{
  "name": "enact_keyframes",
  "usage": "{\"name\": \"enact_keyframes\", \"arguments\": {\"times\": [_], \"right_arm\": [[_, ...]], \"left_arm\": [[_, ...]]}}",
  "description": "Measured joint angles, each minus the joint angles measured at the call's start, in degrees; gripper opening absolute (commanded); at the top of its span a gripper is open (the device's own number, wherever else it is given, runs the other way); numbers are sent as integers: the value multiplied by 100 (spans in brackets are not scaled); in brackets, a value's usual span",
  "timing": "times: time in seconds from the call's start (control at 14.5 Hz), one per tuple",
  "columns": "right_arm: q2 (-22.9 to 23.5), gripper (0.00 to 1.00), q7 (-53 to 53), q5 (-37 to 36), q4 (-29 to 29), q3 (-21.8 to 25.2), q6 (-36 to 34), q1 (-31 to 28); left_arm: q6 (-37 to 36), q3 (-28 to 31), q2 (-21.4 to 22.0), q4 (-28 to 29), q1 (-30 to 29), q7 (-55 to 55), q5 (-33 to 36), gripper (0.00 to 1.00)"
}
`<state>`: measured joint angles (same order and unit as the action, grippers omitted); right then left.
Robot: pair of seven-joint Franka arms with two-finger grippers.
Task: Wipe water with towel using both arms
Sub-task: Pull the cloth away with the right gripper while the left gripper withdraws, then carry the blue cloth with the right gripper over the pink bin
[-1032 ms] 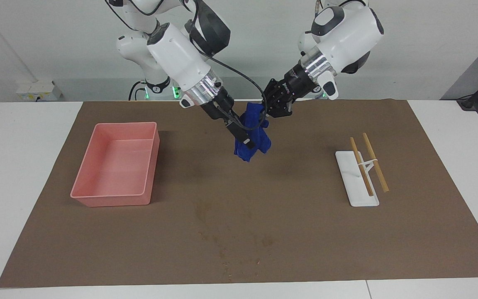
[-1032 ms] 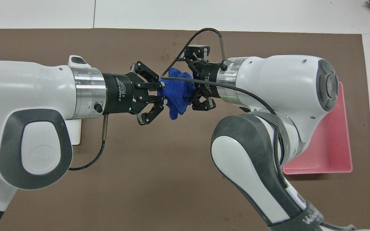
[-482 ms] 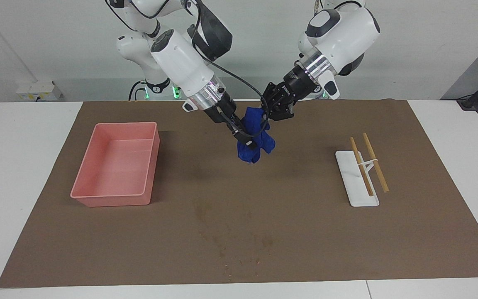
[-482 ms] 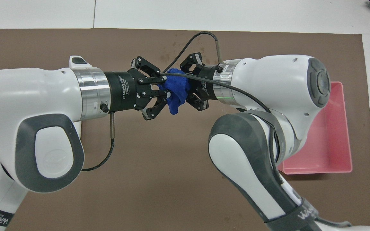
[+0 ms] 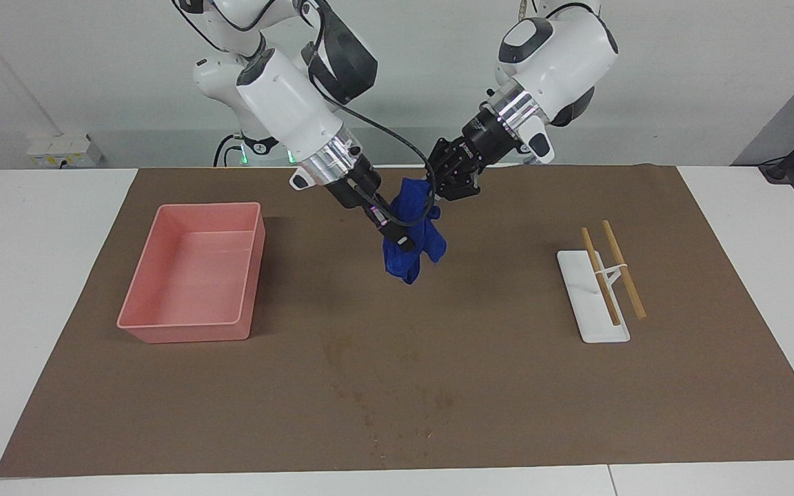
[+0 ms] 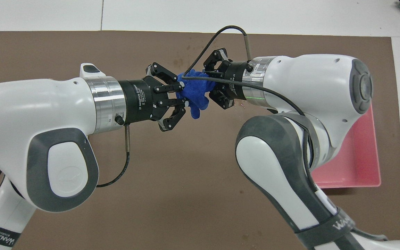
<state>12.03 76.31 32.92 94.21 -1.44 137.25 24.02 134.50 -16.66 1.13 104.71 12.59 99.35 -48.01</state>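
Both arms meet at the upper middle of the facing view, sharing the towel in the air above the brown mat. The right gripper pinches the blue cloth low on its bunch; the left gripper grips its upper corner, so the towel hangs as a lump between them. In the overhead view the towel sits at centre top, with the left gripper and right gripper closing on it from either side.

The water lies low in the facing view's centre, a faint speckled streak on the mat, well apart from the towel. To do this well, I judge the left gripper should let go and the right arm carry the cloth over the streak alone, then lower evenly so a broad face meets the wet patch.

The pink tray, at the middle left, looks empty. A white holder at the middle right carries two wooden sticks.
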Motion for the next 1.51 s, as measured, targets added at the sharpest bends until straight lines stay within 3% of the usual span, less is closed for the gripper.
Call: {"name": "enact_keyframes", "arguments": {"times": [0.21,0.41,0.55,0.89,1.24,1.51], "right_arm": [[137,0,-614,-1,7,8,463,-144],[443,0,-1234,-1,0,7,1124,-170],[661,0,-1778,-2,-17,14,1463,-179],[1432,0,-3444,-2,-433,52,1911,-626],[2183,0,-4030,-6,-799,44,2472,-690],[2455,0,-4312,-6,-693,47,2528,-706]], "left_arm": [[2,49,41,-10,-14,-84,302,100],[-160,114,81,-109,-101,-192,1920,100],[-506,126,109,-190,-339,-675,2516,100],[-1485,200,118,-393,-1277,-4267,3090,100],[-2673,184,123,-581,-1347,-7291,4539,100],[-3982,224,113,-1030,-1623,-9258,4734,100]]}}
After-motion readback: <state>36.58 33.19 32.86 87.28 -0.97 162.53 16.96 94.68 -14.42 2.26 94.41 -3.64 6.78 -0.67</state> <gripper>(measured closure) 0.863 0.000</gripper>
